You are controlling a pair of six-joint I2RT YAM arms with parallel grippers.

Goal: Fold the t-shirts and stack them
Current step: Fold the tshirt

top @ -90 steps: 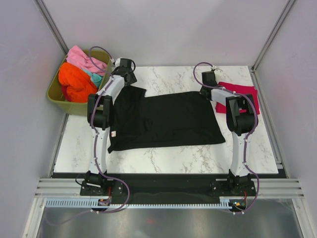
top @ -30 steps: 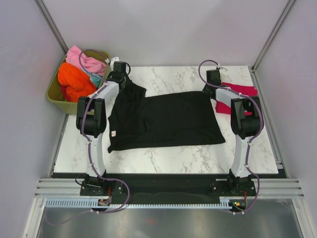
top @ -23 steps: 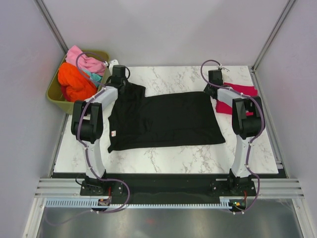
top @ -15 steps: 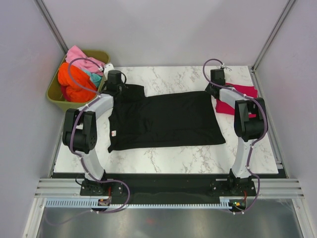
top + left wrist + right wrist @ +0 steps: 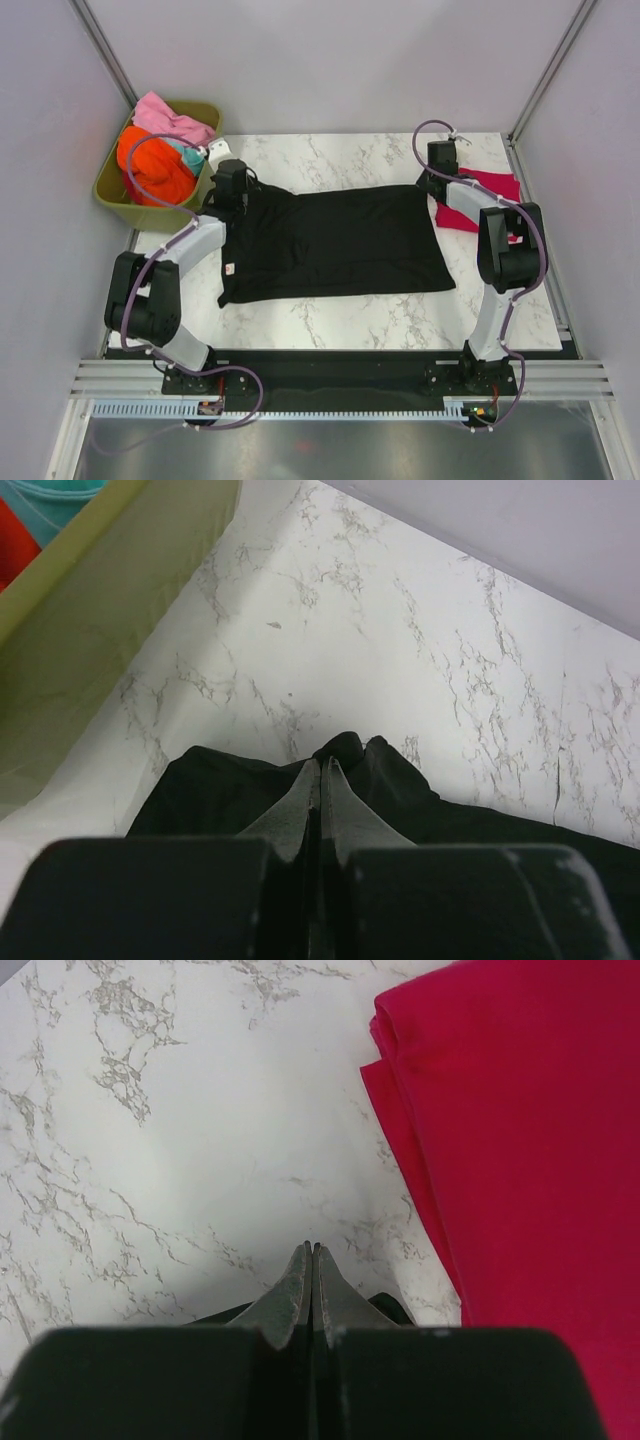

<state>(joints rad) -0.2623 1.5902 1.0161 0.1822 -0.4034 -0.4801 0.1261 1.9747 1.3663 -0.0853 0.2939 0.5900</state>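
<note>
Marble table (image 5: 340, 310), left fingers (image 5: 295, 805) clamped on black t-shirt (image 5: 340, 240), right fingers (image 5: 295, 1290) clenched over its far corner

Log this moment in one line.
left claw: shut on black shirt | right claw: shut at its far corner, hold unclear | red shirt: folded, beside right claw

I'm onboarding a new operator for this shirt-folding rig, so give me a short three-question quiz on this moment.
1. True or false: the red t-shirt lies folded to the right of the black t-shirt.
2. Which hand pinches the black t-shirt? A: left hand. B: right hand. C: both.
3. Where does the orange t-shirt lie?
Key: 1 true; 2 C; 3 in the green tub.
</note>
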